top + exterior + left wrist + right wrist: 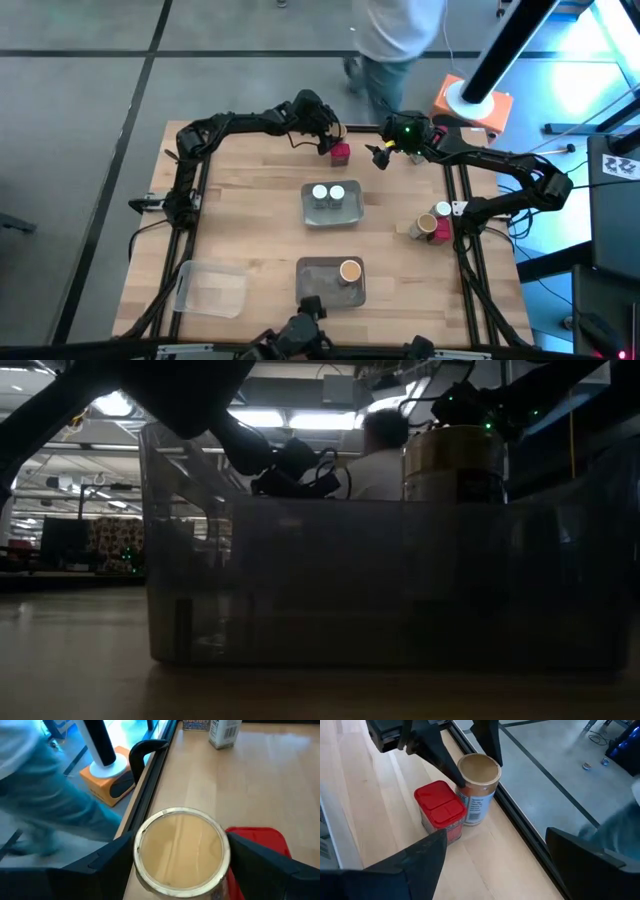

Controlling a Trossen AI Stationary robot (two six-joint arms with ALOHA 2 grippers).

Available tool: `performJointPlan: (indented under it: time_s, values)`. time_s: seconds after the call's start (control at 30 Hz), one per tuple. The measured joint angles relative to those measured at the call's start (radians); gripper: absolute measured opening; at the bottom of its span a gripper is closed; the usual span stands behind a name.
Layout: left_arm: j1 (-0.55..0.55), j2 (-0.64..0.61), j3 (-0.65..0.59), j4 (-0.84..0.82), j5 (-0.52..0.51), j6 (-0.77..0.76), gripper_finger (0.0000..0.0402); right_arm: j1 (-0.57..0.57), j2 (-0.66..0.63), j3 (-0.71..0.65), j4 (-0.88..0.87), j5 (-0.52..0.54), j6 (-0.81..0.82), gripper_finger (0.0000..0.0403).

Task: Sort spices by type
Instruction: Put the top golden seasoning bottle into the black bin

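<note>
- The left gripper stands at the table's far edge, its fingers spread wide on either side of a tan-topped brown cylinder, straddling it without a visible squeeze.
- A red-lidded packet sits touching that cylinder on its table side; from above, only the red packet shows clearly beneath the arm.
- The right gripper hovers just beside the pair, fingers apart and empty, facing the left gripper across them.
- Two white-lidded jars rest side by side in a grey tray at the table's middle.
- Nearer the front, a second tray holds one tan-topped cylinder.
- By the right edge, another tan-topped cylinder, a red packet and a white-lidded jar stand bunched together.
- A clear tray lies at the front left corner.
- A person in a white top stands just beyond the far edge of the table.
</note>
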Motion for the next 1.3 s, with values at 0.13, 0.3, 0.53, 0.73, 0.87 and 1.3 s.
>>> performJointPlan:
  time_s: [0.13,0.3,0.53,0.73,0.87,1.3]
  values:
    - [-0.004,0.010,0.001,-0.021,0.000,0.038,0.0288,0.000,0.000,0.000,0.000,0.000,0.000,0.0337]
    - [-0.005,0.017,0.002,-0.017,0.000,0.044,0.0288,0.000,0.000,0.000,0.000,0.000,0.000,0.0337]
    - [-0.006,0.017,0.000,-0.009,0.001,0.054,0.0266,0.000,0.000,0.000,0.000,0.000,0.000,0.0337]
    - [-0.008,0.014,0.000,-0.013,0.000,0.072,0.0258,0.000,0.000,0.000,0.000,0.000,0.000,0.0337]
    - [-0.012,-0.009,-0.002,-0.035,-0.027,0.082,0.0258,0.000,0.000,0.000,0.000,0.000,0.000,0.0337]
    - [-0.070,-0.185,-0.002,-0.141,-0.130,0.123,0.0257,0.000,0.000,0.000,-0.001,0.000,0.016,0.0337]
